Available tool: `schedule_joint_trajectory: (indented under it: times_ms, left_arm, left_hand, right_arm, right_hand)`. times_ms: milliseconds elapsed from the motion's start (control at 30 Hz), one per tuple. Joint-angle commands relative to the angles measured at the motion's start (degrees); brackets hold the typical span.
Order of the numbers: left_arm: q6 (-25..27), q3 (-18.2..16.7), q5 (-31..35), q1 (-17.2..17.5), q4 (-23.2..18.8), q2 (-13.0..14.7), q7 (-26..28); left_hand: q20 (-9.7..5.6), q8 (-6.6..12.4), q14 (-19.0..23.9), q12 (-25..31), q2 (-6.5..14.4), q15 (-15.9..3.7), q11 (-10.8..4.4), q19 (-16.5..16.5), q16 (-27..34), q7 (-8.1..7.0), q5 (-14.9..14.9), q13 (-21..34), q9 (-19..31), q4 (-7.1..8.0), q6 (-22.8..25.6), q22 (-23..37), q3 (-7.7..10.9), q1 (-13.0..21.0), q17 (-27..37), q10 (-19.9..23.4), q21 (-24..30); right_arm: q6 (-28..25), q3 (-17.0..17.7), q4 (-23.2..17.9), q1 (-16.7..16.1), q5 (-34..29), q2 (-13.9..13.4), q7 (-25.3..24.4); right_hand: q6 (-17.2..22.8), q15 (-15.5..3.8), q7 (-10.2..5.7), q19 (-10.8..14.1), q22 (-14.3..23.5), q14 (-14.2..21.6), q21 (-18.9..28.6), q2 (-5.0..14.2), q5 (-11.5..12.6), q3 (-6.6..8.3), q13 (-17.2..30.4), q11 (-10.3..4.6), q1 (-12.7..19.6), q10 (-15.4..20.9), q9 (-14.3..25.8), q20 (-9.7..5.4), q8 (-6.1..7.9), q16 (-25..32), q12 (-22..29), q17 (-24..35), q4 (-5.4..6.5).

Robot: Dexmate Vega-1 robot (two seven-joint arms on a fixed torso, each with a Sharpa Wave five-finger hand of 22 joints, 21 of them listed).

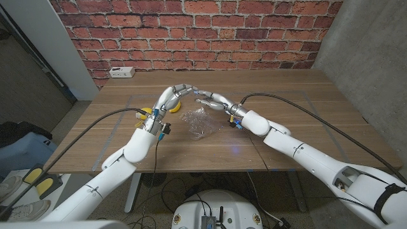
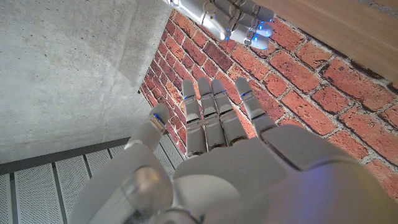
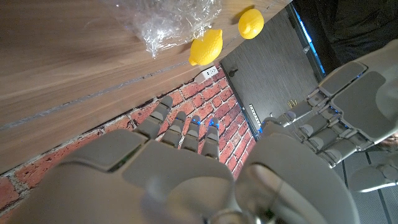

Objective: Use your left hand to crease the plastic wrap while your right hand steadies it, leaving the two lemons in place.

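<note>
The crumpled clear plastic wrap (image 1: pixel 200 122) (image 3: pixel 165 18) lies on the wooden table (image 1: pixel 286 108) near its middle. Two yellow lemons sit to its left: one lemon (image 1: pixel 173 109) (image 3: pixel 206 48) close to the wrap, the other lemon (image 1: pixel 145 111) (image 3: pixel 250 23) farther out, partly behind my left wrist. My left hand (image 1: pixel 173 97) (image 2: pixel 217 124) (image 3: pixel 348 106) hovers behind the wrap with fingers stretched out, holding nothing. My right hand (image 1: pixel 213 100) (image 2: pixel 233 15) (image 3: pixel 180 149) reaches in from the right, fingers extended and empty. The fingertips of both hands nearly meet above the wrap's far side.
A white power strip (image 1: pixel 121 72) (image 3: pixel 210 73) lies at the table's back left edge by the brick wall (image 1: pixel 191 25). Cables run along both forearms. Bare wood stretches to the right of the wrap and toward the front edge.
</note>
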Motion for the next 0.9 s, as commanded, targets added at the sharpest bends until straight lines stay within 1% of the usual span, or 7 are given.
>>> schedule_joint_trajectory:
  times_ms: [33,267,367,533,633,800,900]
  left_arm:
    - [0.2,0.0,-1.0,-0.2,1.7,-0.7,0.6]
    - [0.3,0.3,-1.9,-1.0,2.8,-1.0,0.4]
    - [0.3,0.5,-2.7,-1.4,3.6,-1.5,0.7]
    - [-0.6,0.9,-5.0,-2.2,5.1,-2.5,0.2]
    - [-1.3,1.2,-6.7,-2.8,6.1,-2.6,-1.0]
    - [-1.8,1.5,-11.6,-3.1,7.5,-2.8,-3.7]
    - [-2.3,0.9,-8.1,-3.2,8.2,-3.1,-1.1]
  left_hand:
    - [-0.65,-3.54,-4.4,-0.5,0.1,-0.3,-0.69,-1.2,-0.7,-2.02,-0.3,-2.4,-2.0,-0.29,-3.4,-0.1,-0.6,2.3,-2.0,-4.4,-1.2]
    - [-0.75,-5.41,-6.2,-0.6,-0.1,0.1,-0.68,-1.7,-0.6,-3.79,-0.5,-4.0,-2.9,-0.18,-7.2,-0.1,-1.46,3.5,-2.7,-7.6,-2.1]
    - [2.43,-5.59,-6.8,-0.6,-0.2,0.72,-0.97,-2.8,-0.4,-4.49,-0.5,-4.9,-3.1,0.26,-8.9,0.0,-2.0,3.3,-2.7,-9.9,-2.8]
    - [4.12,-5.23,-6.0,0.3,-0.3,2.18,-0.96,-3.8,0.5,-4.3,-0.6,-5.7,-3.2,1.03,-9.6,0.1,-2.79,2.4,-2.3,-10.1,-3.5]
    - [3.44,-4.95,-5.1,1.2,-0.2,1.62,-0.56,-3.4,1.0,-3.6,-0.5,-5.9,-3.1,1.09,-9.5,0.2,-3.0,2.2,-2.2,-8.3,-3.6]
    - [0.71,-5.48,-7.7,0.1,-0.5,1.3,-0.4,-2.9,0.1,-4.77,-0.7,-6.6,-3.3,0.95,-12.5,0.2,-4.06,2.1,-2.3,-12.2,-3.8]
    - [0.12,-5.56,-8.4,0.0,-0.6,1.23,-0.64,-3.1,0.0,-5.13,-0.9,-7.0,-3.3,0.98,-13.5,0.2,-4.58,1.9,-2.3,-13.1,-4.1]
  right_arm:
    - [-1.1,2.8,-2.6,-2.8,3.3,-0.6,-1.9]
    - [-2.2,5.1,-5.0,-5.2,5.8,-1.2,-4.0]
    - [-2.7,6.1,-6.1,-6.5,6.9,-1.1,-5.3]
    - [-3.3,7.3,-7.7,-8.3,8.0,-0.8,-7.7]
    - [-4.3,7.8,-9.1,-9.0,8.8,-1.2,-7.8]
    - [-4.5,8.9,-10.1,-10.1,13.0,-1.3,-6.1]
    - [-5.0,9.5,-11.3,-11.1,13.4,-1.5,-7.3]
  right_hand:
    - [0.1,-0.41,0.21,0.2,0.1,0.3,0.2,0.4,0.3,0.01,0.1,0.08,0.4,0.4,0.1,-0.56,0.05,0.0,0.1,0.0,-0.4]
    - [0.6,-0.19,0.42,0.6,0.1,0.7,0.2,0.57,0.3,0.23,0.1,0.54,0.8,0.9,0.1,-0.16,0.12,-0.1,0.2,0.0,-0.84]
    - [1.6,0.08,1.06,1.2,0.1,1.9,0.3,0.79,0.3,0.64,0.2,1.01,1.5,2.7,0.2,0.71,0.3,0.0,0.7,-0.1,-1.67]
    - [3.7,0.1,2.33,2.4,0.2,4.4,0.5,1.38,0.1,1.62,0.6,1.47,3.1,4.0,0.4,3.02,0.81,0.6,0.9,0.1,-3.48]
    - [5.8,-0.02,3.75,2.9,0.3,5.2,0.6,1.67,-0.2,1.78,0.9,1.6,3.2,4.6,0.7,3.5,1.56,0.9,1.1,0.5,-3.96]
    - [5.8,0.37,3.41,3.4,0.3,5.4,0.7,1.68,-0.4,1.72,1.1,2.01,3.1,5.3,0.9,4.76,1.47,1.1,1.3,0.8,-4.37]
    - [5.2,0.65,3.14,3.3,0.3,5.6,0.6,1.79,-0.5,1.77,1.2,1.97,3.1,4.9,0.9,4.81,1.11,1.2,1.1,0.9,-4.61]
